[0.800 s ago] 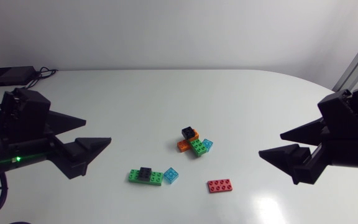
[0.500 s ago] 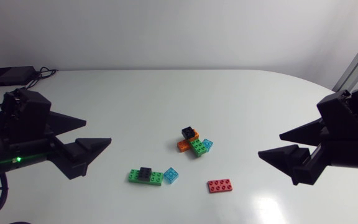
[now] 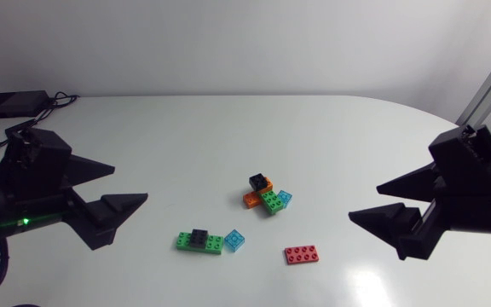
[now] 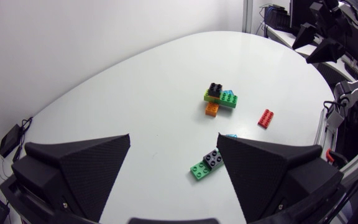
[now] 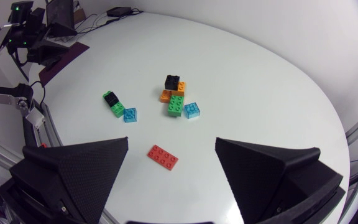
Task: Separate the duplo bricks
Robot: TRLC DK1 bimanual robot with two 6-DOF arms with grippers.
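Right gripper (image 3: 363, 200) edged inward — fingers (image 3: 395, 226) apart — duplo bricks (image 3: 268, 199) untouched.

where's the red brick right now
In the head view the red brick lies flat by itself, right of the nearest light blue brick and nearer the camera than the stacked cluster, on the side of the right end effector.

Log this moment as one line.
left gripper open | right gripper open | center brick cluster joined | red brick loose
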